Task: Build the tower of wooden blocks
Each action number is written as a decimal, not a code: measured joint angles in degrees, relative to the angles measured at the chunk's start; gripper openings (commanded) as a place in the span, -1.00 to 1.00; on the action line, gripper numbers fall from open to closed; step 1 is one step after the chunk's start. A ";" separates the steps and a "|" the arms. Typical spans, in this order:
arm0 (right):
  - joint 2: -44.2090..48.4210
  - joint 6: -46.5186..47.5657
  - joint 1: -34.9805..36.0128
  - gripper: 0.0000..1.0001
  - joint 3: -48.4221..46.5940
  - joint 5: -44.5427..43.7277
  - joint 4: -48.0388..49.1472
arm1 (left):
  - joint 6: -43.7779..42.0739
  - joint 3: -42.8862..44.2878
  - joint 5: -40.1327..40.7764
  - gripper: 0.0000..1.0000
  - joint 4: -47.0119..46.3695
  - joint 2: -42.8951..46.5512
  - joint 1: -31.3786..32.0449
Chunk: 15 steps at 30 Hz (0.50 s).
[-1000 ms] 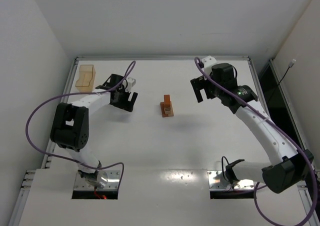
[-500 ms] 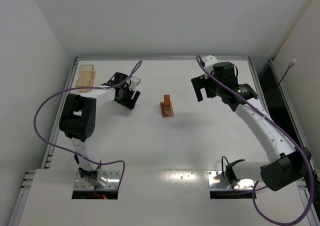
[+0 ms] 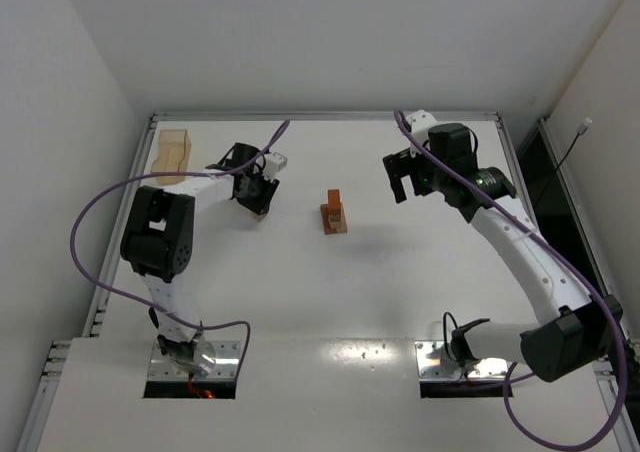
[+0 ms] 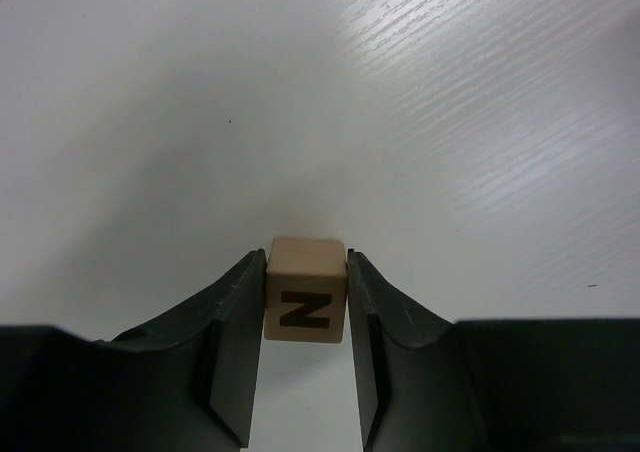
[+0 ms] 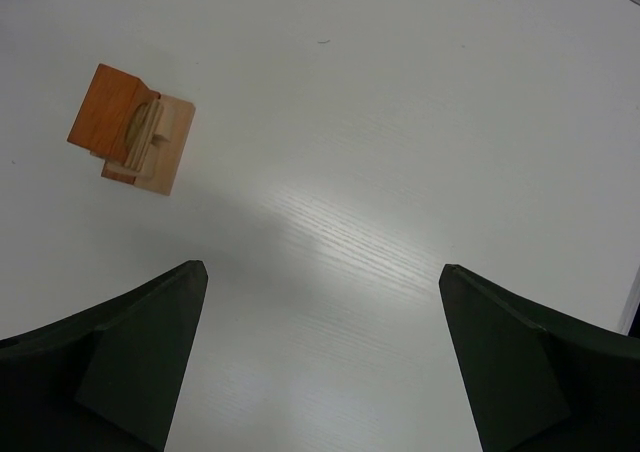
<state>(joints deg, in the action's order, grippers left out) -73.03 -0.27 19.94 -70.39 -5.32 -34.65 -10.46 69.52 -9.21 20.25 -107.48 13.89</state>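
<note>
Inside the left tool (image 4: 306, 264) sits the N cube (image 4: 305, 310), clamped on both sides.

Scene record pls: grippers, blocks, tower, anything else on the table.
left gripper: shut on N cube, tan, left of tower
right gripper: open, empty, over bare table, right of tower
tower: small stack at table centre, reddish-brown and tan pieces
amber box: far left corner, apart from both arms
</note>
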 measured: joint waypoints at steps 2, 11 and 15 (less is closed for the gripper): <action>0.00 0.00 -0.11 1.00 0.00 0.04 0.02 | -0.02 -0.09 -0.02 -0.77 0.42 0.24 0.00; 0.02 -0.02 -0.72 1.00 0.42 0.07 0.31 | 0.00 -1.38 -0.07 -1.00 1.64 2.82 0.00; 0.17 -0.02 -1.05 1.00 0.81 0.48 0.42 | 0.22 0.37 -0.63 -1.00 4.96 4.11 0.17</action>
<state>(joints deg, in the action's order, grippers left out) -72.86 -0.30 18.90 -69.58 -4.84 -34.24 -10.24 69.89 -9.85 25.21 -103.37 14.06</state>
